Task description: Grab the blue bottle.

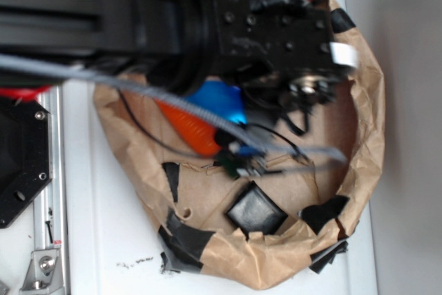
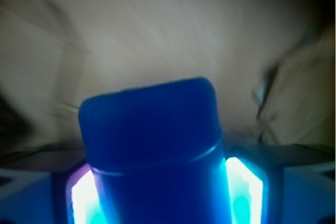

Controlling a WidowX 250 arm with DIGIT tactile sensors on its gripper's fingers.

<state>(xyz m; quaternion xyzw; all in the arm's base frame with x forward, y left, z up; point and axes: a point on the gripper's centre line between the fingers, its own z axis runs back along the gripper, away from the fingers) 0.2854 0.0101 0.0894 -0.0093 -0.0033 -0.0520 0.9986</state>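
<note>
Ext view: arm (image 1: 173, 15) covered most of the top half, so the gripper (image 1: 231, 112) itself was barely readable, just dark hardware and cables over the middle of the paper-walled bin (image 1: 369, 122). Blue bottle (image 1: 219, 101) showed only as a small bright patch under the arm, rest hidden. It sat right against the orange carrot (image 1: 190, 129), which poked out lower-left, also partly covered; green bit near its lower end was too blurred to ID properly. Black square block (image 1: 255, 210) lay on the bin floor near the front wall, apart from both. Black tape patches (image 1: 185, 240) on the bin's rim. Bin stood on a white surface (image 1: 103, 226).

Wrist view: bottle (image 2: 152, 145) filled the centre, cap end pointing away, lower body cut off by the frame edge. Fingers (image 2: 244, 192) pressed on both flanks, clenched on the bottle w/ no gap visible; they glowed cyan-white, overexposed, so pad detail was lost. Background was motion-smeared tan; couldn't tell if the bottle was touching the bin floor or off it.
</note>
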